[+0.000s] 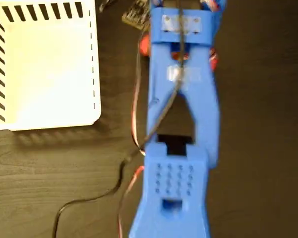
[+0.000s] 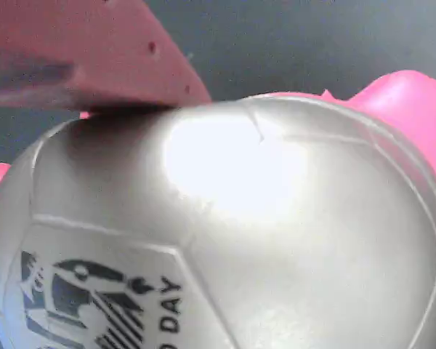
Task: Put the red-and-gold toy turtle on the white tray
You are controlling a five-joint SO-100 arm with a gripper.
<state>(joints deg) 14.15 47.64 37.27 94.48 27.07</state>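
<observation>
Under the arm, one turtle (image 2: 261, 240); one tray (image 1: 44, 64).

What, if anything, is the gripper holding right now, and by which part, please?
It cannot be told. In the wrist view one red finger lies against the shell of the toy turtle; the other finger is out of view.

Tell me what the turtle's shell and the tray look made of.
The turtle's shell looks like smooth, glossy, metallic-coated soft plastic or foam: a bright glare spot, moulded seam lines, black print. In the wrist view it reads silvery. The white tray looks like moulded plastic with slots cut through its raised sides.
</observation>
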